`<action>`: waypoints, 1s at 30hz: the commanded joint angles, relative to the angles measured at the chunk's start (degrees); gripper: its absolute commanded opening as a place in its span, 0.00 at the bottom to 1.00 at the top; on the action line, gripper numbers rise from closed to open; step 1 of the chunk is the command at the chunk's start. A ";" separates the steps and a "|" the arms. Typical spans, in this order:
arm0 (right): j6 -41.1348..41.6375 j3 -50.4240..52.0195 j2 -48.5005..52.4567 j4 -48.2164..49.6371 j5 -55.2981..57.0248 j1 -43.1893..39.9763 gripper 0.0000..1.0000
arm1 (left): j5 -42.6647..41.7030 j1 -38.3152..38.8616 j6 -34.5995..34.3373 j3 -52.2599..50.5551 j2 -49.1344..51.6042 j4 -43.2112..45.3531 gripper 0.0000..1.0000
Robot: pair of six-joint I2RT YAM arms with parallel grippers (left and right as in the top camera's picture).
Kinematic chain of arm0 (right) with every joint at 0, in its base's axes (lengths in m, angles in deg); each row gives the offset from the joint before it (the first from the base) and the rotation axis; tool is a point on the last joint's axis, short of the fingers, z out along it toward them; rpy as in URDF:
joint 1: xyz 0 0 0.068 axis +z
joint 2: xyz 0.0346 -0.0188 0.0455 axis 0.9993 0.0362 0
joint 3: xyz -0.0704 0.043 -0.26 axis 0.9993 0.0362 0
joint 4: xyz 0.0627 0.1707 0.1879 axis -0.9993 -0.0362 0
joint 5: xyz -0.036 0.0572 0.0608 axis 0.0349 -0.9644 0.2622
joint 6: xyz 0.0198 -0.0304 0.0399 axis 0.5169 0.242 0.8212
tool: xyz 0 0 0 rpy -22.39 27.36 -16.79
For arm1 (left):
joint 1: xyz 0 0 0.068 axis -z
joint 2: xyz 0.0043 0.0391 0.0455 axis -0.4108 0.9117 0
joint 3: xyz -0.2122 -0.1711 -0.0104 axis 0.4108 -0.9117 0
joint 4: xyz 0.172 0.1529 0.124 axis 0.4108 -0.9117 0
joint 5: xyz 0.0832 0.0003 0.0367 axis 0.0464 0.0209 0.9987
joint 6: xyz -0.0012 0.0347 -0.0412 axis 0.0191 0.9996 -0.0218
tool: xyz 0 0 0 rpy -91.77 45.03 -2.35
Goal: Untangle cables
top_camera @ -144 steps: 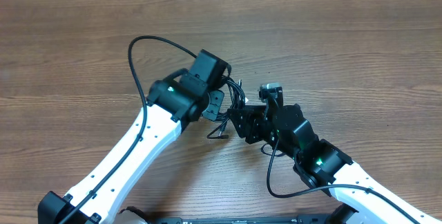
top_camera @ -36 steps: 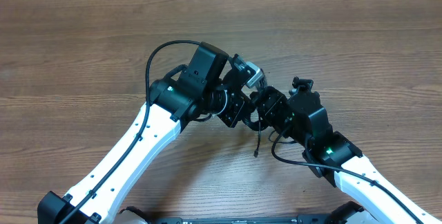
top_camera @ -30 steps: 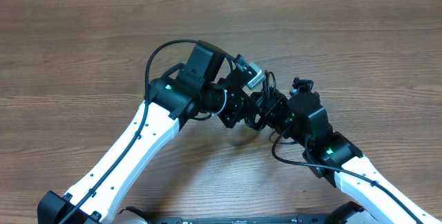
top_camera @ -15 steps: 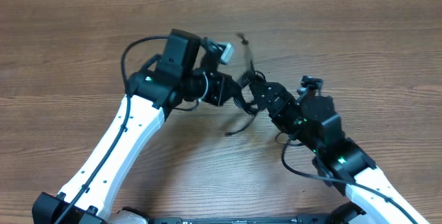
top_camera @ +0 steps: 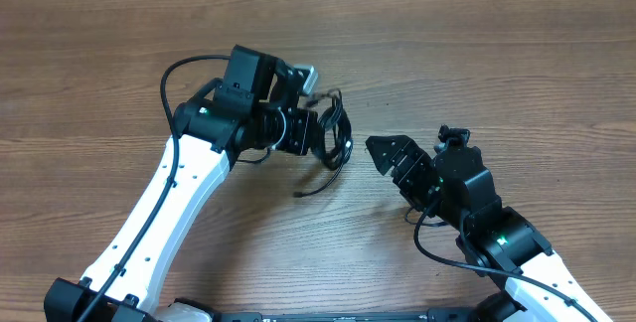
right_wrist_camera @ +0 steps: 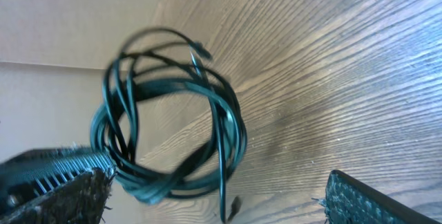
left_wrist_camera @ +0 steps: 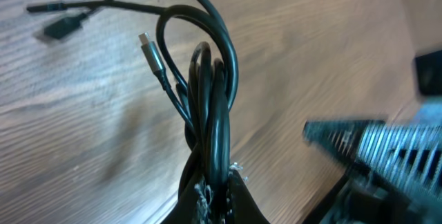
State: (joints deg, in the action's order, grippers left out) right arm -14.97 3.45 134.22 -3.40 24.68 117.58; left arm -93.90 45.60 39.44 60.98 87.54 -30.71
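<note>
Overhead: the cables (top_camera: 336,139) are held bunched left of centre by the left gripper (top_camera: 316,135). The right gripper (top_camera: 390,153), to their right, is spread and empty.

Left wrist: all loops are pinched at one spot, so a tug could tighten the tangle.

Right wrist: the coil is framed between wide-set fingers (right_wrist_camera: 62,182). Several strands might be caught at once.

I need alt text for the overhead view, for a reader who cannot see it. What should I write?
The left gripper holds a looped bundle of thin black cables over a wooden table, with one loose end trailing out of it. The right gripper is open and empty, apart from the bundle, on its right side.
</note>
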 commanded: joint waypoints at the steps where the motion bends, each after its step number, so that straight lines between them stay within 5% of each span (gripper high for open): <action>1: 0.15 -1.16 -0.44 -0.55 0.90 -0.15 1.00 | -0.09 0.04 11.65 1.11 -1.16 -1.97 0.04; 10: 0.09 -1.16 -0.42 -3.63 0.09 -0.15 1.00 | 12.46 0.04 15.96 1.07 -1.11 -4.79 0.04; 17: 0.09 -1.16 -0.42 -3.15 0.04 -0.15 1.00 | 12.66 0.04 20.13 1.07 -1.03 -8.81 0.04; 25: 0.11 -1.14 -0.04 3.06 -4.15 -0.15 1.00 | -5.44 0.04 37.99 1.07 -1.03 -10.29 0.04; 30: 0.11 -1.14 2.19 6.29 -6.78 -0.15 0.93 | -9.97 0.04 41.68 1.07 -1.03 -11.34 0.04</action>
State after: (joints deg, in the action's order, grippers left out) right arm -14.93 3.45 134.99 2.46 20.09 117.58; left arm -96.46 45.60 74.73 60.98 87.54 -41.70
